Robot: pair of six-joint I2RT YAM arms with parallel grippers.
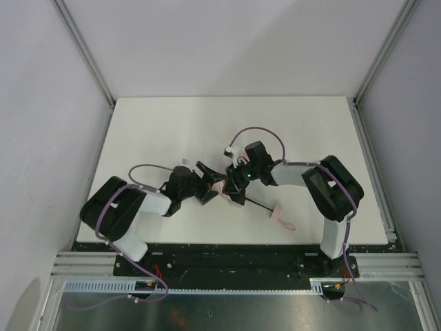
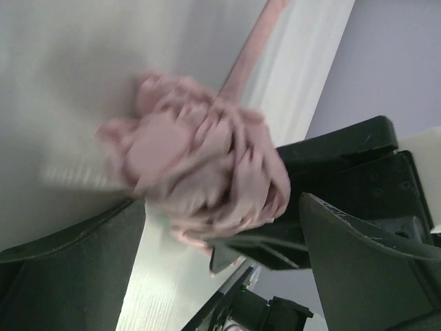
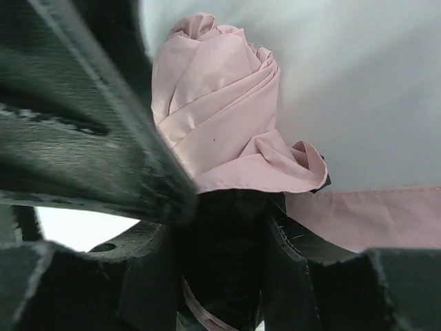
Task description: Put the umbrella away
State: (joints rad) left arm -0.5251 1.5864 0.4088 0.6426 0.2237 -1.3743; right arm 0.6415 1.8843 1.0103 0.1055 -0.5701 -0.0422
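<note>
**Overhead view.** A pale pink fabric folding umbrella point(image 1: 220, 186), collapsed, lies on the white surface point(image 1: 172, 124) between the two arms, toward the near edge. Its bunched canopy point(image 1: 218, 183) sits at the centre, where both grippers meet. Its thin black shaft point(image 1: 258, 205) runs rightward and slightly toward the near edge. The shaft ends in a small pink handle point(image 1: 276, 213) whose loop strap point(image 1: 288, 225) rests on the surface. The left gripper point(image 1: 209, 183) points rightward at the canopy, jaws spread wide with one to each side of the fabric. The right gripper point(image 1: 233, 187) reaches in from the right, jaws pinching the umbrella at the base of the canopy.

**Left wrist view.** The crumpled canopy, blurred, sits between the spread dark fingers point(image 2: 69, 276). Whether it touches either one cannot be told. The black right gripper clasps its far side.

**Right wrist view.** Folded pink fabric rises from between the right gripper's fingers point(image 3: 89, 138). A flat pink strip point(image 3: 372, 221) of the same cloth extends to the right.
</note>
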